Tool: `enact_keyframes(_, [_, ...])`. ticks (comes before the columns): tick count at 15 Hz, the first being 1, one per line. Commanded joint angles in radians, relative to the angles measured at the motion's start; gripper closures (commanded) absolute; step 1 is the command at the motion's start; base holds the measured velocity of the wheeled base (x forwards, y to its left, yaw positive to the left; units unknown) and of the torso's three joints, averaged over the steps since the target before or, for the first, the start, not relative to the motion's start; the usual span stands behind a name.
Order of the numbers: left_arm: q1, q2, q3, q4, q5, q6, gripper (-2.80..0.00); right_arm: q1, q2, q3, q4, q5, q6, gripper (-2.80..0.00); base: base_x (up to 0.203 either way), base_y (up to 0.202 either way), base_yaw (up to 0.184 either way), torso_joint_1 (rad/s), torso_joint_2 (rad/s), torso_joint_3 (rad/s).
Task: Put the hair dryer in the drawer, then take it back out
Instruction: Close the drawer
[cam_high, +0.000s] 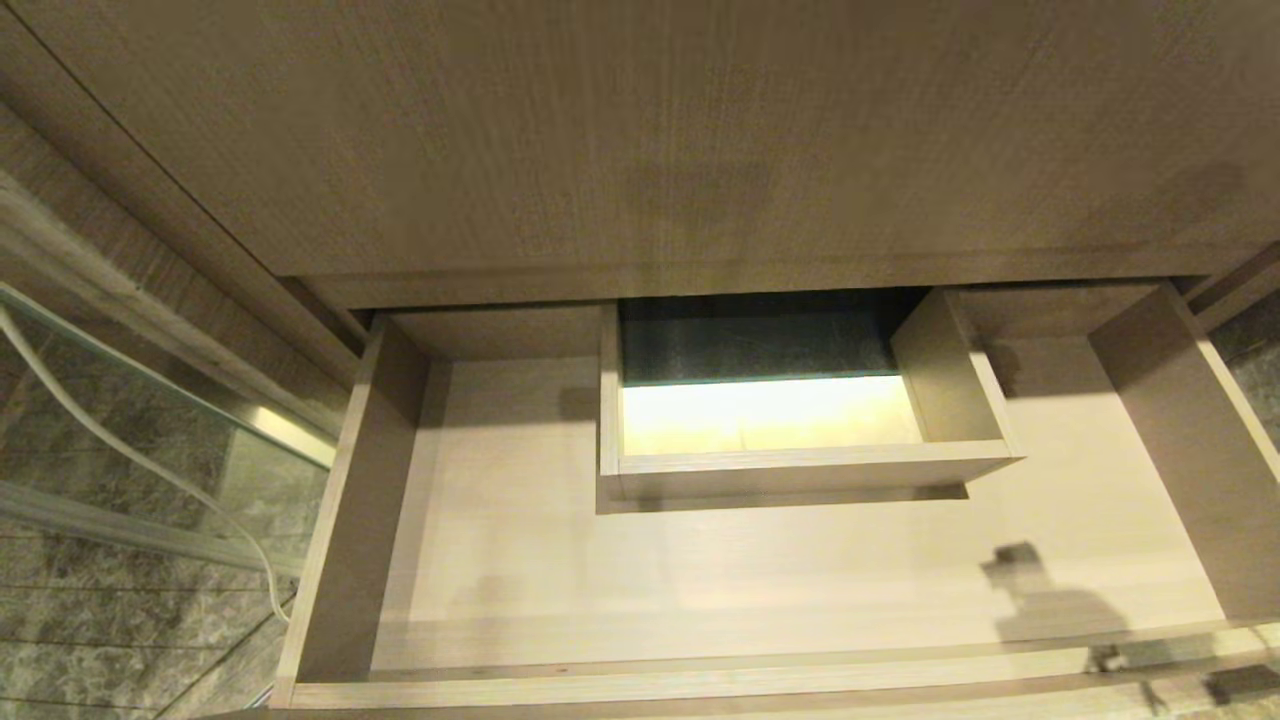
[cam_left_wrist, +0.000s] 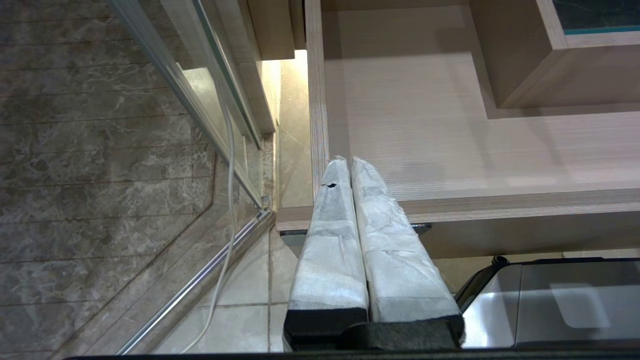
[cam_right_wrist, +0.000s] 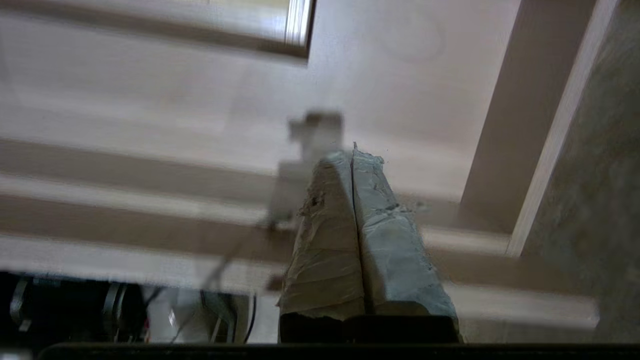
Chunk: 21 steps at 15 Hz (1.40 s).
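The drawer (cam_high: 700, 590) stands pulled out under a taller wood panel (cam_high: 640, 140). It is wide, shallow and light beige with a wood grain, and a boxed rectangular cut-out (cam_high: 800, 460) sits against its back, brightly lit at the bottom. The drawer's floor is bare; the hair dryer shows in none of the views, so where it is cannot be told.

The left tool (cam_left_wrist: 350, 165) hangs over the drawer's front left corner, its two white-wrapped fingers (cam_left_wrist: 330, 240) pressed together, clenched on nothing. The right tool (cam_right_wrist: 353, 155) hovers above the drawer's front edge near the right wall, its wrapped fingers (cam_right_wrist: 395, 250) likewise squeezed tight and empty; its shadow (cam_high: 1050, 600) falls on the drawer floor at the right.

To the left of the drawer a glass panel in a metal frame (cam_left_wrist: 200, 280) meets a marble-tiled floor (cam_left_wrist: 75, 175), and a white cable (cam_high: 120, 440) trails down along it.
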Motion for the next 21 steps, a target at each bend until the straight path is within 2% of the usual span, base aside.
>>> enact_keyframes(1, [0.000,0.000,0.001,0.000,0.000,0.000,0.00,0.000,0.004,0.023,0.013,-0.002,-0.003,0.00,0.000,0.000,0.000,0.000,0.00,0.000])
enact_keyframes(2, [0.000,0.002,0.001,0.000,0.000,0.000,0.00,0.000,0.010,0.031,0.020,-0.018,-0.019,0.00,0.000,0.000,0.000,0.000,0.00,0.000])
enact_keyframes(3, [0.000,0.002,0.001,0.000,0.000,0.000,0.00,0.001,0.031,0.055,0.033,-0.114,-0.065,0.00,0.000,0.000,0.000,0.000,0.00,0.000])
enact_keyframes(4, [0.000,0.002,0.000,0.000,0.001,0.000,0.00,0.001,0.051,0.076,0.050,-0.251,-0.106,0.00,0.000,0.000,0.000,0.000,0.00,0.000])
enact_keyframes(5, [0.000,0.001,0.001,0.000,0.001,0.000,0.00,0.001,0.097,0.087,0.107,-0.325,-0.129,0.00,0.000,0.000,0.000,0.000,0.00,0.000])
enact_keyframes(7, [0.000,0.000,0.000,0.000,0.001,0.000,0.00,0.001,0.207,0.083,0.242,-0.398,-0.177,0.00,0.000,0.000,0.000,0.000,0.00,0.000])
enact_keyframes(9, [0.000,0.002,0.001,0.000,0.002,0.000,0.00,0.001,0.283,0.047,0.357,-0.453,-0.223,0.00,0.000,0.000,0.000,0.000,0.00,0.000])
enact_keyframes(14, [0.000,0.002,0.001,0.000,0.002,0.000,0.00,0.001,0.412,-0.046,0.503,-0.568,-0.242,0.00,0.000,0.000,0.000,0.000,0.00,0.000])
enact_keyframes(17, [0.000,0.001,0.001,0.000,0.000,0.000,0.00,0.001,0.466,-0.049,0.528,-0.613,-0.242,0.00,0.000,0.000,0.000,0.000,0.00,0.000])
enact_keyframes(21, [0.000,0.002,-0.001,0.000,0.002,0.000,0.00,0.001,0.538,-0.056,0.521,-0.626,-0.239,0.00,0.000,0.000,0.000,0.000,0.00,0.000])
